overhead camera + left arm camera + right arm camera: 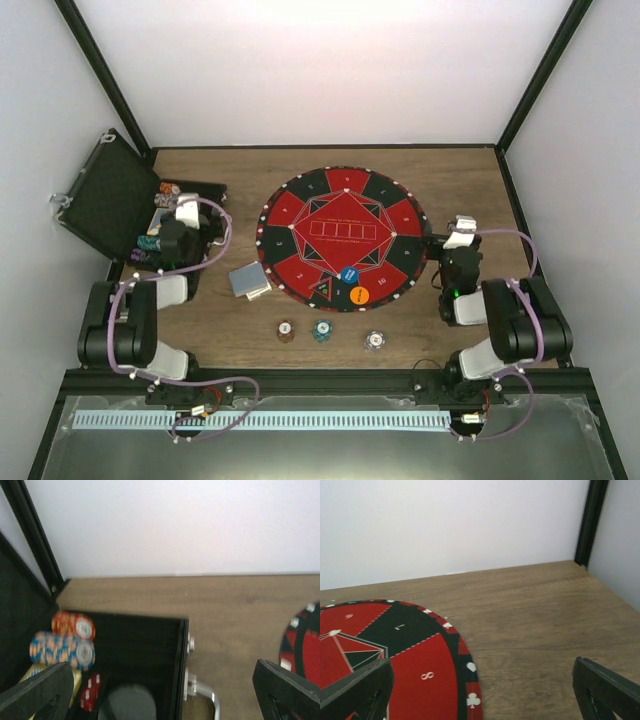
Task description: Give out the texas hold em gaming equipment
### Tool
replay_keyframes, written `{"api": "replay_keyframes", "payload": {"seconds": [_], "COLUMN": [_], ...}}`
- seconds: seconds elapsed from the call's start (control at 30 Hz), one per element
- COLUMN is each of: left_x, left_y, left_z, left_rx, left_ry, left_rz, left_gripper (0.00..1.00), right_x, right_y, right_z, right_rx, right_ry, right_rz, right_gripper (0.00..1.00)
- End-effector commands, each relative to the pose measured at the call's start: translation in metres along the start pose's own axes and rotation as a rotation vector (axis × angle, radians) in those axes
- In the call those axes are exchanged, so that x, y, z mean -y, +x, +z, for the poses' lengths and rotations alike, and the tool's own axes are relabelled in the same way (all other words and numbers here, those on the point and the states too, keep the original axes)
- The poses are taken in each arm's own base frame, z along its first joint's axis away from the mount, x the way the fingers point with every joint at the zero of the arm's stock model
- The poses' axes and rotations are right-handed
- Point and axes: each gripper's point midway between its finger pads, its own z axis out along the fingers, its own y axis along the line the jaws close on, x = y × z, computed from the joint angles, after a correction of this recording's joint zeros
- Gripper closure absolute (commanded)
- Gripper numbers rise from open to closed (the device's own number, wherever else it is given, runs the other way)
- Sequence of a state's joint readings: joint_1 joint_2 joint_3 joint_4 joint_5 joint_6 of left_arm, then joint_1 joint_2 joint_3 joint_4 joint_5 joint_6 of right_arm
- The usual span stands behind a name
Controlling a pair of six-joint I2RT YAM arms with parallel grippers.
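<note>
A grey-blue card deck (248, 281) lies on the table left of the mat. A blue chip (349, 274) and an orange chip (359, 295) sit on the mat's near edge. Brown (286, 329), green (322, 329) and white (374, 340) chips lie in a row on the table in front. My left gripper (187, 211) is open and empty above the case's right edge (160, 700); chip stacks (64, 650) lie in the case below its left finger (37, 690). My right gripper (460, 232) is open and empty at the mat's right rim (480, 700).
The round red-and-black mat (340, 238) fills the table's middle; it also shows in the right wrist view (395, 650). The black hinged case (115, 200) stands open at the left with a metal handle (202, 695). Black frame posts and white walls enclose the table.
</note>
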State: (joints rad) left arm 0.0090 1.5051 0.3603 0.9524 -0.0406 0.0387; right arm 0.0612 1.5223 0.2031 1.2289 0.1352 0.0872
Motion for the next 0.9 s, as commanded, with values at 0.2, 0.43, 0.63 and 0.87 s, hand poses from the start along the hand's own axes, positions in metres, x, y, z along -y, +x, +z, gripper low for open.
{"api": "replay_keyframes", "payload": {"seconds": [0.2,0.43,0.63,0.87], "left_x": [0.009,0.004,-0.023,-0.053], "left_y": [-0.099,-0.098,-0.093,-0.078], "left_z": [0.001,-0.003,-0.022,-0.035], "left_rx": [-0.076,-0.327,-0.392,-0.480], "left_ry": [0.162,0.201,0.235,0.165], "left_rz": [-0.094,-0.029,-0.095,-0.080], "left_gripper": [0.00,0.00,0.01,0.00], "right_x": [0.011,-0.059,-0.171,-0.259], "right_y": [-0.145,-0.204,-0.132,-0.012], "right_z": [-0.006,-0.024,-0.037,-0.105], "right_rx": [0.139,0.029,-0.292,-0.630], "right_ry": [0.113,-0.277,-0.457,-0.561], "right_rz": [0.158,0.299,0.098,-0.087], "right_gripper": [0.00,0.00,0.00,0.00]}}
